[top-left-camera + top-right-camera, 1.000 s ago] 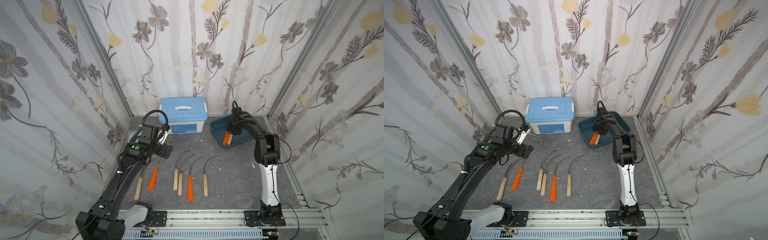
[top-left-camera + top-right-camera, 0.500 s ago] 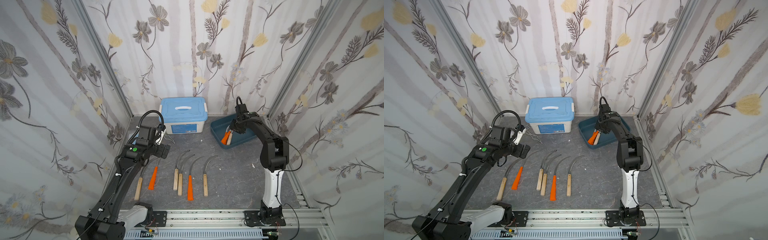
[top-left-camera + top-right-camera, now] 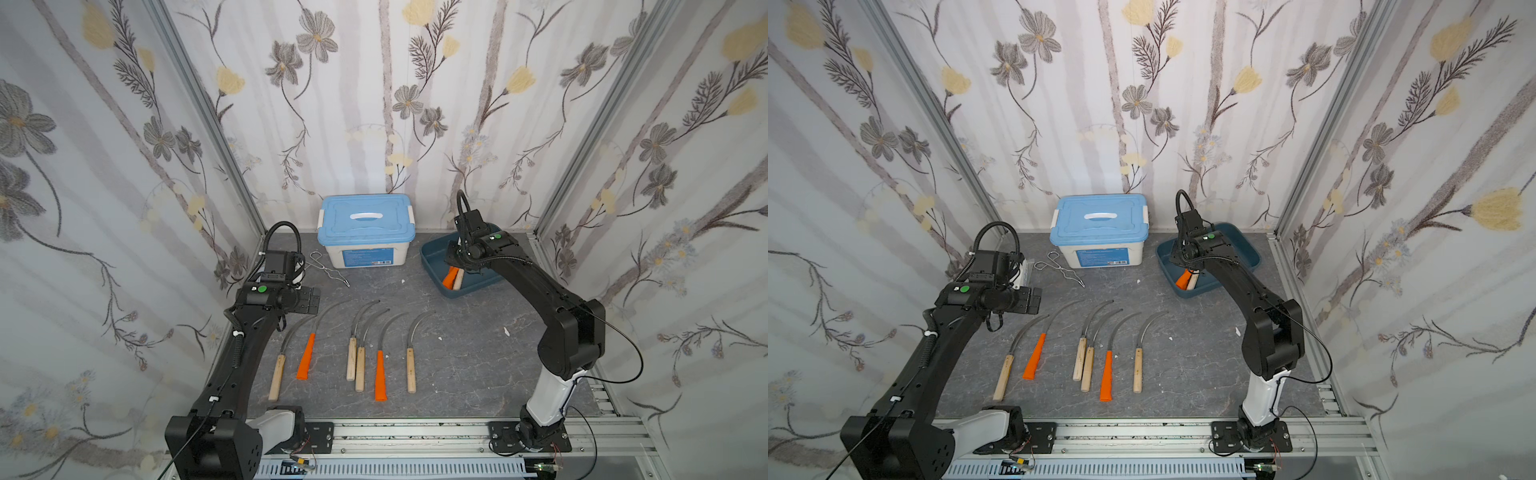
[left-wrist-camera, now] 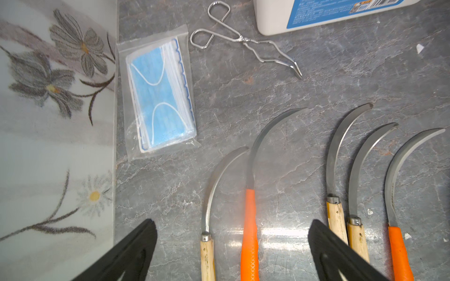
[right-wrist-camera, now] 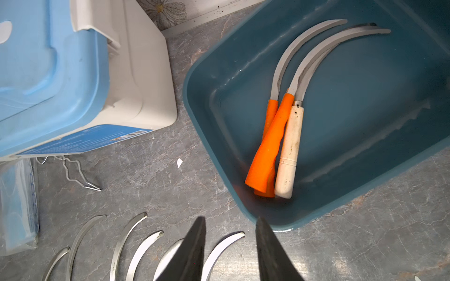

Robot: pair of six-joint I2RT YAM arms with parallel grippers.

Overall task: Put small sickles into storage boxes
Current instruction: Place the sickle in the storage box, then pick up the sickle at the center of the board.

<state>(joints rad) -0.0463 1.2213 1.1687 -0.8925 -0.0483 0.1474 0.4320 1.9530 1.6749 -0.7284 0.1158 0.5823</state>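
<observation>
At the left gripper (image 4: 232,222): jaws spread wide, nothing held; poised above the grey table (image 3: 457,353), over the left end of the loose row, touching none of it. Between its fingers (image 4: 136,245) in the left wrist view: a wooden-handled sickle (image 4: 207,255) and an orange-handled sickle (image 4: 249,233), side by side, blades pointing away from the robot bases.

At the right gripper (image 5: 230,219): jaws parted only narrowly, nothing between them; poised over the rim of the storage tray (image 5: 194,102) at the corner nearest the loose row, clear of the contents.

Storage tray (image 3: 430,266) (image 3: 1166,266) placed at the back right of the table, set at an angle to the walls. Inside it: three sickles (image 5: 272,136) bundled together toward the corner nearest the right gripper; two with orange handles, one crossing over the other; one with a pale wooden handle, touching them along the side; all three blades curving the same way across the tray floor.

Loose on the table, well apart from the tray: six sickles (image 3: 360,365) in a row, handles toward the robot bases; from the left: wooden, orange, wooden, wooden, orange, wooden; third and fourth just beside each other, contact not certain.

Elsewhere: white box (image 3: 365,220) with light blue lid at the back centre, near the tray, lid on; wire tongs (image 4: 243,40) flat on the table by the box's left front corner; bagged face masks (image 4: 158,97) against the left wall, near the tongs.
</observation>
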